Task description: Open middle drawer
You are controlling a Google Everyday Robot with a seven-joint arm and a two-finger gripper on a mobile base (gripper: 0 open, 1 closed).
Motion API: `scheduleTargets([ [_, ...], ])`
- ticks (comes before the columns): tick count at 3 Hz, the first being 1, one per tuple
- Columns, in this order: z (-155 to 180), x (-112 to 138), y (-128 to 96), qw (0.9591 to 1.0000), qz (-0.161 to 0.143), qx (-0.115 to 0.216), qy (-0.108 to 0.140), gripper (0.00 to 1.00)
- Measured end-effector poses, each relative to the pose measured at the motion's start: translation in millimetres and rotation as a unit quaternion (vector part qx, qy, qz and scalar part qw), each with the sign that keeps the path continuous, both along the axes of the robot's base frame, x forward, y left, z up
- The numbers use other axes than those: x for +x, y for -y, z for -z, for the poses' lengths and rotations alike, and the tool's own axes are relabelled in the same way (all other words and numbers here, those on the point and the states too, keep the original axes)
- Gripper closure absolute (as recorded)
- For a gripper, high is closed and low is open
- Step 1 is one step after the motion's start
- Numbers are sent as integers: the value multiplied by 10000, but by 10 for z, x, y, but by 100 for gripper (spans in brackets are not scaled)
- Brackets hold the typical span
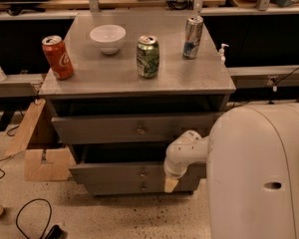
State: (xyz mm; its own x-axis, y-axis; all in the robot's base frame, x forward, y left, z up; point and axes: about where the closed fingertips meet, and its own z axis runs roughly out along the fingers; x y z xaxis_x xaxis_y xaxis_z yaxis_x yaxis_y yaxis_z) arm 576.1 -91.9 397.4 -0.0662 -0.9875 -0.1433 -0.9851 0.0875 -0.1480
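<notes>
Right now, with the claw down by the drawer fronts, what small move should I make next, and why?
Probably back the claw straight away from the cabinet. The middle drawer already stands out, a dark opening above its front, and the claw sits right of its knob, not on it, so little seems left to pull.

The gripper (pixel 170 184) is hanging in front of the middle drawer (pixel 109 173), right of its knob (pixel 143 173). That drawer is standing partly out below the top drawer (pixel 99 129). Three cans (pixel 148 56) and a bowl (pixel 107 38) are sitting above.

Speckled floor (pixel 114 218), wooden bench (pixel 74 1) behind.
</notes>
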Motion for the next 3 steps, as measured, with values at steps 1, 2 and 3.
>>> scheduleTargets([
  [1, -34, -56, -13, 10000, 9, -53, 63, 50],
  [2, -110, -141, 23, 9998, 55, -128, 137, 74],
  [3, -144, -135, 22, 9998, 55, -128, 138, 96],
])
